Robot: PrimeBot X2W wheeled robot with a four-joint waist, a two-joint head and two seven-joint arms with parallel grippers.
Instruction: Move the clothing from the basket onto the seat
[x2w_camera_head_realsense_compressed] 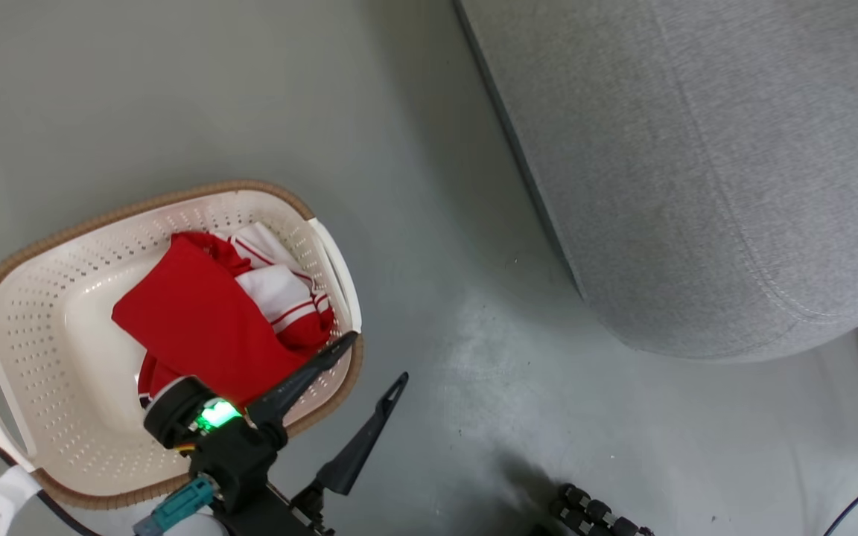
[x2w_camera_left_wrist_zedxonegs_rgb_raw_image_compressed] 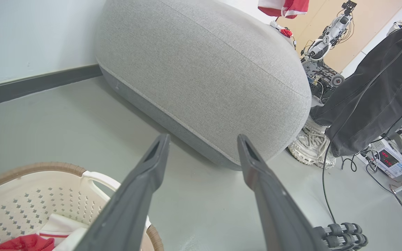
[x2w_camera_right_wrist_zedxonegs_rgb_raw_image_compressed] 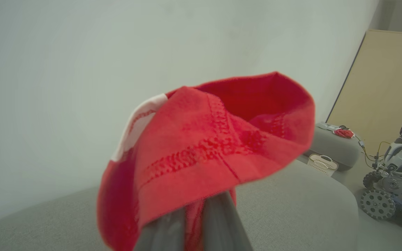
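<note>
While I watched the head view, my left gripper [x2w_camera_head_realsense_compressed: 378, 356] hung nearest, its two dark fingers spread apart and holding nothing, one tip over the right rim of the basket [x2w_camera_head_realsense_compressed: 34, 313]. A red jersey [x2w_camera_head_realsense_compressed: 205, 320] with white striped panels lay crumpled inside the basket, which sat on the grey floor [x2w_camera_head_realsense_compressed: 429, 223]. Farther right stood the seat [x2w_camera_head_realsense_compressed: 697, 186], well apart from the basket. Over its cushion the right gripper [x2w_camera_right_wrist_zedxonegs_rgb_raw_image_compressed: 195, 218] seemed pinched on a second jersey [x2w_camera_right_wrist_zedxonegs_rgb_raw_image_compressed: 215, 146]; cloth hid the fingertips, so I judged by the drape.
</note>
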